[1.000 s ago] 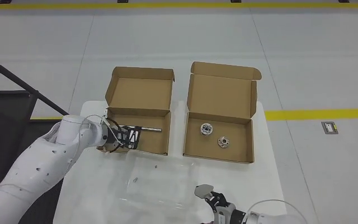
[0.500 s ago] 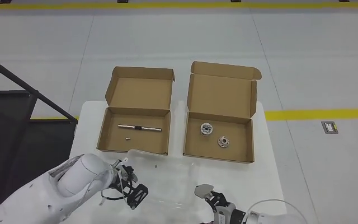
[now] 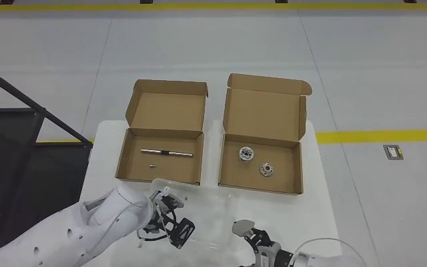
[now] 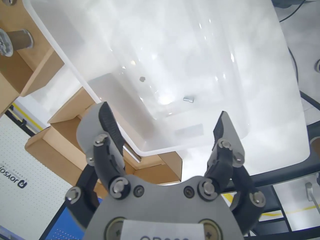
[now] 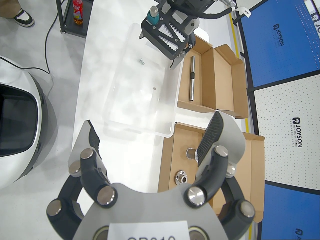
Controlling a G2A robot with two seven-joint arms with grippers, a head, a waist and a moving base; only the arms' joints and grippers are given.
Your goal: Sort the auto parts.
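Note:
My left gripper (image 3: 175, 215) hangs open and empty over the clear plastic bin (image 3: 200, 200); its fingers (image 4: 108, 123) frame the bin's wall. On the bin's floor lie a small bolt (image 4: 188, 98) and a tiny nut (image 4: 142, 78). A metal rod (image 3: 167, 152) and a small screw (image 3: 153, 165) lie in the left cardboard box (image 3: 133, 170). Two round flanged parts (image 3: 246, 153) (image 3: 266, 168) sit in the right box (image 3: 293, 180). My right gripper (image 5: 152, 133) is open and empty at the table's front edge, off the bin's right end.
Both boxes stand side by side behind the bin with lids (image 3: 167, 107) propped up. A black cart carrying a drink bottle (image 5: 78, 8) stands beyond the table's left end. Bare white tabletop (image 3: 313, 220) lies to the right of the bin.
My left gripper has left the left box, where the rod stays, and has come forward and rightward over the clear bin. The right gripper has not moved.

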